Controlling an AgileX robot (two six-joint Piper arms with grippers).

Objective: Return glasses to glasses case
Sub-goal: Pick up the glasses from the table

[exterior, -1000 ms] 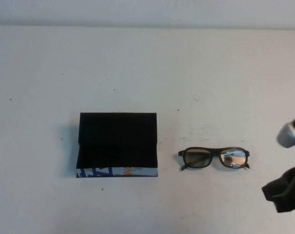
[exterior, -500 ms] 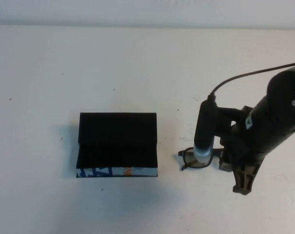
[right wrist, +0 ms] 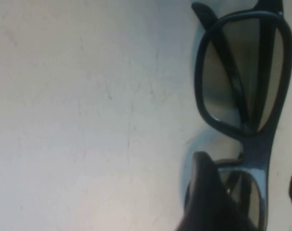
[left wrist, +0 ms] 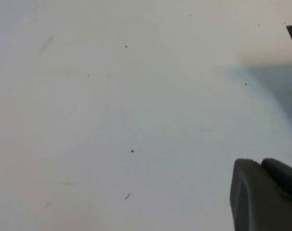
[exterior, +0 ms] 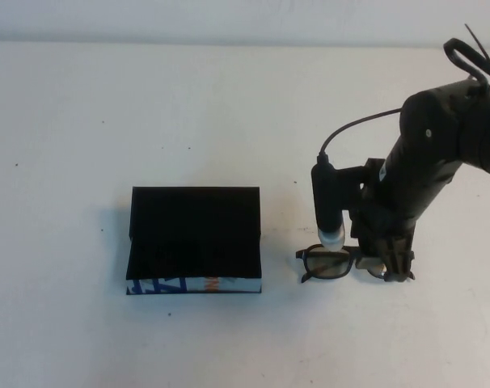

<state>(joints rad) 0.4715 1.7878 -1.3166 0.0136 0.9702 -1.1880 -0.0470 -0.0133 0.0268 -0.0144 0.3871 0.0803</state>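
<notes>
Over the right half of the dark brown-black rectangular plastic-framed glasses [exterior: 354,262], the right gripper [exterior: 386,263] hangs low, its black fingers spread to either side of the frame near the bridge. The right wrist view shows one finger [right wrist: 206,197] on one side of the frame and the edge of the other at the picture's border, with the frame [right wrist: 242,96] between them and no squeeze on it yet. The glasses lie flat on the white table [exterior: 229,113], arms folded, lenses up.

The task is, in my judgement, at its start: the grasp is set up but not made, and lifting, carrying and laying the glasses into the case are all left to do.

The black rectangular box-like glasses case [exterior: 196,240], its front edge patterned blue, white and orange, sits to the robot's left of the glasses, near but apart from them, a strip of bare table between. From the high view I cannot say for certain whether its lid is raised or lying flat; it would need to be open before anything goes in.

The left gripper [left wrist: 266,195] shows only as a grey-black corner in its own wrist view, above bare table; it is closed.

The table is bare all round the case and glasses, and both lie well in from its edges, so a sideways carry looks unobstructed.
</notes>
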